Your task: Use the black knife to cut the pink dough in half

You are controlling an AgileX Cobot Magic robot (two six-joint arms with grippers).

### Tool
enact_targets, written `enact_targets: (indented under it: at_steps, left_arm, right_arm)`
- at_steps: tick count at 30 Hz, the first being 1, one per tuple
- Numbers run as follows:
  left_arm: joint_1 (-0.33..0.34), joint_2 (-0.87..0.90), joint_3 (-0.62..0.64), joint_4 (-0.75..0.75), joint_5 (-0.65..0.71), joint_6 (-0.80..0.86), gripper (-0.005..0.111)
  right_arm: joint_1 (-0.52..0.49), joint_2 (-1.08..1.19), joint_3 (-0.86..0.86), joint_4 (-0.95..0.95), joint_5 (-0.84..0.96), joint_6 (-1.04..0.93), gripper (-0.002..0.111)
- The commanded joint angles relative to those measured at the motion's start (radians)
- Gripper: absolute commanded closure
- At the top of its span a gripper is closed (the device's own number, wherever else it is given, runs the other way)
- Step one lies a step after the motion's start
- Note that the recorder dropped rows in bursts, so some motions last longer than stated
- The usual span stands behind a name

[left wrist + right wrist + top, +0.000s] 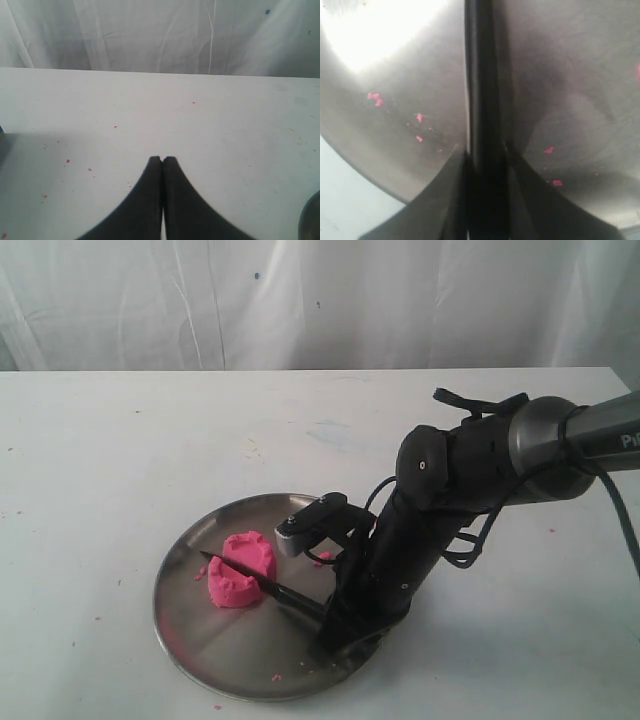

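Note:
The pink dough (243, 568) is a round lump on the left part of the steel plate (190, 640). The black knife (272, 588) runs across it, blade sunk into a groove through its middle and tip poking out at the far left side. My right gripper (340, 625) reaches down onto the plate's right side and is shut on the knife's handle. In the right wrist view the black knife (480, 75) runs straight out from between the right gripper (482, 150) over the plate (570, 75). My left gripper (162, 159) is shut and empty over bare table.
Small pink crumbs (374, 98) lie scattered on the plate, and some more crumbs (67, 161) dot the white table (120, 440). A white curtain (300, 300) hangs behind the table's far edge. The right arm's body (470, 470) leans over the plate's right rim.

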Motion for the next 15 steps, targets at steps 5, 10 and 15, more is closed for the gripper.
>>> enact_targets:
  at_steps: [5,10,15]
  left_arm:
    - [0.003,-0.006,0.007,0.008,-0.01,-0.006,0.107]
    - [0.003,-0.006,0.007,0.008,-0.01,-0.006,0.107]
    - [0.003,-0.006,0.007,0.008,-0.01,-0.006,0.107]
  right_arm:
    - [0.0,0.024,0.011,-0.021,-0.047,0.07,0.108]
    - [0.0,0.024,0.011,-0.021,-0.086,0.114,0.108]
    - [0.0,0.024,0.011,-0.021,-0.104,0.133,0.108]
